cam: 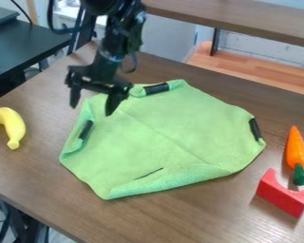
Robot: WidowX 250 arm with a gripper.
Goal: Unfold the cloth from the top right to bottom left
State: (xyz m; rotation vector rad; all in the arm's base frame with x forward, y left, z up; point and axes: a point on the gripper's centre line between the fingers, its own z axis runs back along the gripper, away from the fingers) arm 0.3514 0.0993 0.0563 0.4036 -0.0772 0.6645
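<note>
Hanging over the upper-left edge of the green cloth [161,133], the end effector [92,110] has its fingers spread wide, holding nothing. The cloth lies mid-surface [199,216], its longest span running roughly left to right in view, with a faint crease slanting toward the lower right. Its left and bottom edges curl inward. Wood stretches between it and the banana [12,126]; the carrot [297,149] and red block [283,194] sit nearer its right side.
</note>
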